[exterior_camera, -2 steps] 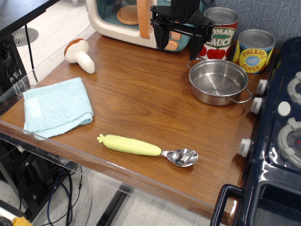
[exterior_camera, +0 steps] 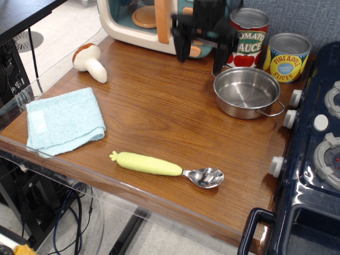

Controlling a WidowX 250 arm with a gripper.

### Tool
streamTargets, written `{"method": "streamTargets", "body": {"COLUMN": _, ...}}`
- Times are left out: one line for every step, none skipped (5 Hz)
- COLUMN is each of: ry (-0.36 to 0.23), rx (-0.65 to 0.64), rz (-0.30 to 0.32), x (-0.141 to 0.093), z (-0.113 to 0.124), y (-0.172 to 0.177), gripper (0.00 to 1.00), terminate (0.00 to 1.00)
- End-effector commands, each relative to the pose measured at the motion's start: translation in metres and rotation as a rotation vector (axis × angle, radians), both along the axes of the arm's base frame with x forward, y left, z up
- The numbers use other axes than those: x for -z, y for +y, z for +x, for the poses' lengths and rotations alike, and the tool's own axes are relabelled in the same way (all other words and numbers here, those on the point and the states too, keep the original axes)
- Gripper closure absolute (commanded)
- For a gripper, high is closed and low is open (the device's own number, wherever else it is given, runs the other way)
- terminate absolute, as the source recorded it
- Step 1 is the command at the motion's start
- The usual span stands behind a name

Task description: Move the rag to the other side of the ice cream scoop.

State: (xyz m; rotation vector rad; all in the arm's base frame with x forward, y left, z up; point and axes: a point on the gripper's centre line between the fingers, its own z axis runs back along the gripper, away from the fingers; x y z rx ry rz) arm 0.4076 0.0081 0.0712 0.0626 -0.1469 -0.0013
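The rag [exterior_camera: 64, 121], a light blue folded terry cloth with a pale label patch, lies at the table's front left corner. The ice cream scoop [exterior_camera: 166, 168] lies to its right near the front edge, yellow-green handle pointing left, shiny bowl to the right. My gripper [exterior_camera: 200, 57] hangs high at the back of the table, well away from both, blurred by motion. Its two black fingers [exterior_camera: 181, 47] stand wide apart and hold nothing.
A steel pot [exterior_camera: 247, 92] sits at the back right, with a tomato sauce can [exterior_camera: 247, 37] and a pineapple can [exterior_camera: 287, 57] behind it. A toy mushroom [exterior_camera: 90, 61] lies back left. A toy oven [exterior_camera: 143, 21] stands behind. A dark blue stove [exterior_camera: 319, 149] borders the right.
The gripper has shifted slightly at the back of the table and is now motion-blurred. The rag and the scoop have not moved.
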Motion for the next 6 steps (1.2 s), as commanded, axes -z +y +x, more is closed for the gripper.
{"method": "streamTargets", "body": {"ry": -0.079, "rx": -0.078, "rz": -0.026, "x": -0.031, "z": -0.022, "y": 0.022, "gripper": 0.0, "terminate": 0.0}}
{"method": "streamTargets", "body": {"ry": -0.113, "rx": -0.136, "rz": -0.037, "x": -0.037, "z": -0.046, "y": 0.041, "gripper": 0.0, "terminate": 0.0}}
{"method": "streamTargets", "body": {"ry": -0.089, "rx": -0.249, "rz": -0.004, "x": -0.029, "z": -0.071, "y": 0.072, "gripper": 0.0, "terminate": 0.0}}
{"method": "streamTargets", "body": {"ry": -0.071, "rx": -0.396, "rz": 0.031, "x": -0.02, "z": -0.098, "y": 0.111, "gripper": 0.0, "terminate": 0.0}}
{"method": "streamTargets", "body": {"ry": -0.045, "rx": -0.554, "rz": 0.074, "x": -0.009, "z": -0.124, "y": 0.143, "gripper": 0.0, "terminate": 0.0}}
{"method": "streamTargets", "body": {"ry": -0.001, "rx": -0.661, "rz": 0.126, "x": 0.007, "z": -0.144, "y": 0.165, "gripper": 0.0, "terminate": 0.0}}
